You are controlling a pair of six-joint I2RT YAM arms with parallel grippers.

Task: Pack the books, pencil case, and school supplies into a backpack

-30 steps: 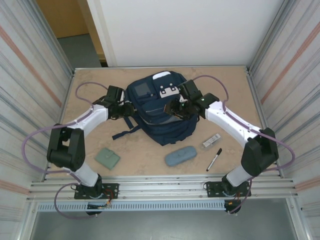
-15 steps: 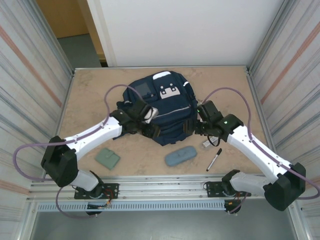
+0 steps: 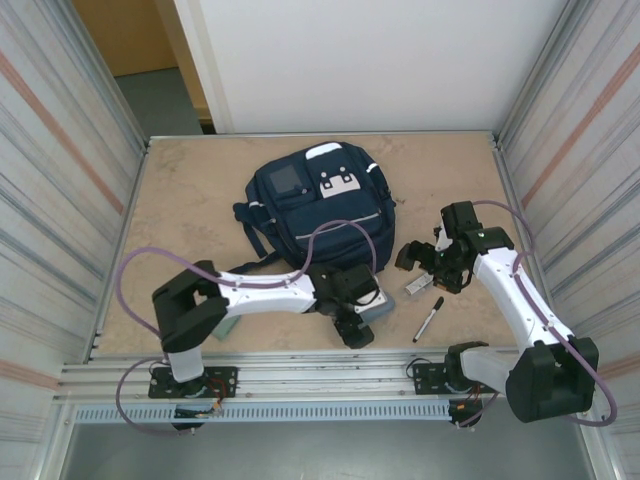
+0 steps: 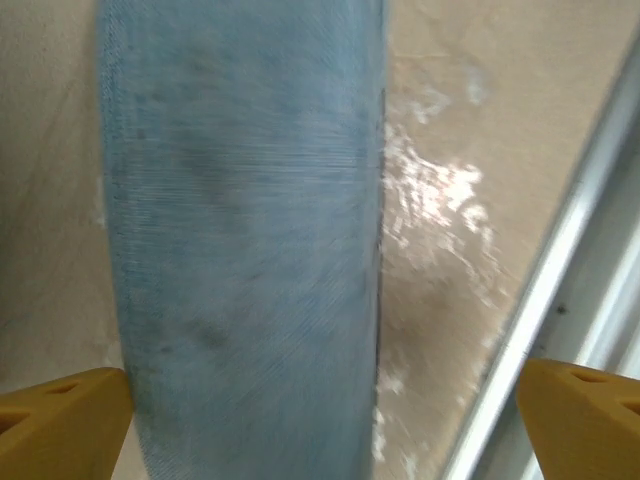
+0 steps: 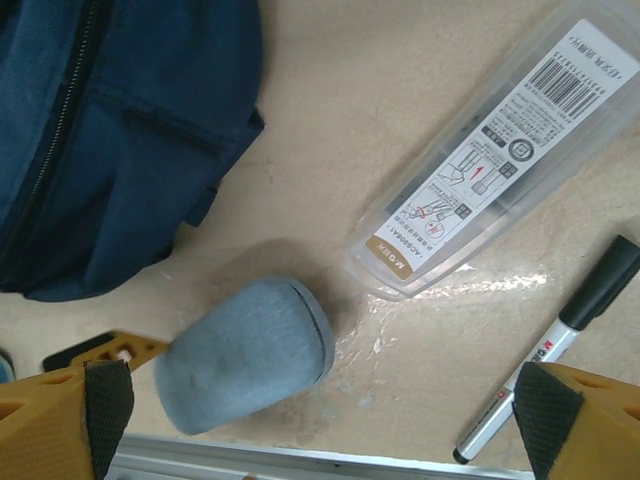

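NEAR EDGE: left pincer [image 4: 320, 420] spread wide over pencil case [image 4: 240, 250], flat on desk [image 5: 330, 120] | STEP: best lowered squarely, clamped across narrow width at mid-length | MIDDLE: right pincer [image 5: 320, 425] agape above marker [image 5: 560, 350] and bar [image 5: 490, 160] | COUNT: one pencil case, one marker, one bar, one backpack [image 3: 320, 205], farthest back

Beige marbled table [image 3: 180, 200], navy backpack [image 3: 320, 205] flat toward 12 o'clock, blue-grey pencil case [image 5: 245, 355] at 5 o'clock, clear-packed bar [image 3: 422, 283] and black marker [image 3: 429, 319] at 4 o'clock, grey-green pad [image 3: 229, 328] at 7 o'clock.
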